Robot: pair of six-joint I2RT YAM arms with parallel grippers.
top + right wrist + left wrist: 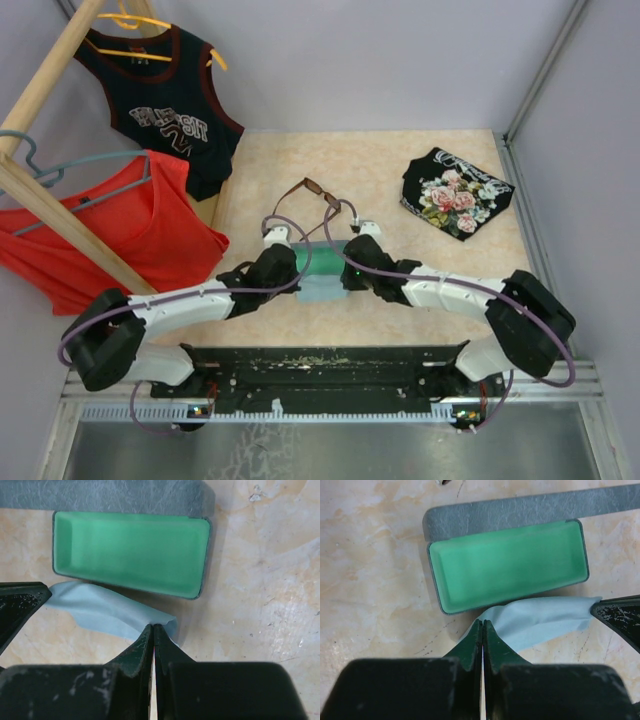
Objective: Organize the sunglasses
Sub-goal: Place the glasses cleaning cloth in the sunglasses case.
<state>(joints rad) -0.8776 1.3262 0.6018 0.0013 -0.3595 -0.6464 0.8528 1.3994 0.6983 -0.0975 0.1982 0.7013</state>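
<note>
Leftmost in the top view, a wooden rack (60, 215) carries a black jersey (165, 110) and a red tank top (120, 235) on hangers. Next comes the left gripper (483, 627), its jaws pressed together and pinching the left corner of the light blue cloth (540, 620), which lifts off the table (365, 580) into the fingertips. The cloth is held stretched between the grippers along the near side of the open case (507, 565), touching its wall; the case shows a green lining with nothing in it, and its grey lid (520, 510) stands up on the far side.

Just beyond the case, toward the back of the table, sit the sunglasses (312, 190), apart from both grippers (their slim temple arms spread open and trail back toward the case). They are outside the case and lie on the bare tabletop.

Further right, the right gripper (153, 630) is clenched as well, nipping the cloth's right end, which curls up beside its fingertips. Each wrist view catches the other gripper's dark fingertip at the opposite end of the cloth. Farthest right, a folded black garment with a floral print (457, 193) rests well apart from the case.
</note>
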